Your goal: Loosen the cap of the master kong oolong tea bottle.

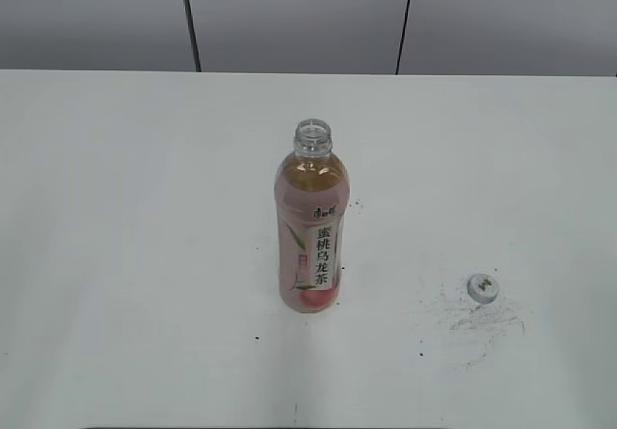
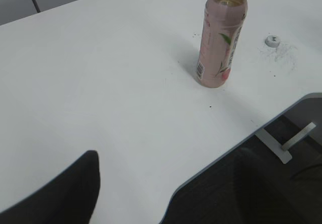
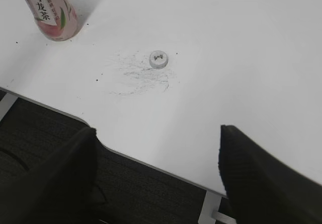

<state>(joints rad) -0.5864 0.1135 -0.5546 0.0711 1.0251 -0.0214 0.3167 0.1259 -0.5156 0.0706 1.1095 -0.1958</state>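
With the small round white-grey ribbed plastic cap lying flat on the matte white table, well apart from the slim clear plastic bottle of pale amber tea with its pink peach label, task judged essentially done: neck open, threads bare, cap off entirely rather than merely loosened. Bottle upright and free-standing, probably left so to keep the tea from spilling. Cap resting top-up, small dark mark showing, amid faint grey scuff marks on the tabletop.

Right gripper drawn back over the table's near edge, two dark textured fingers spread wide with nothing between; cap ahead of it and roughly centred between the fingers, bottle further off to its left. Left gripper seen as two dark rounded fingers at the bottom of its wrist view, spread wide; nothing visibly held, bottle far ahead and to its right, cap beyond that.

Label glossy, with a white strip of vertical characters; bottle waisted, smooth-walled.
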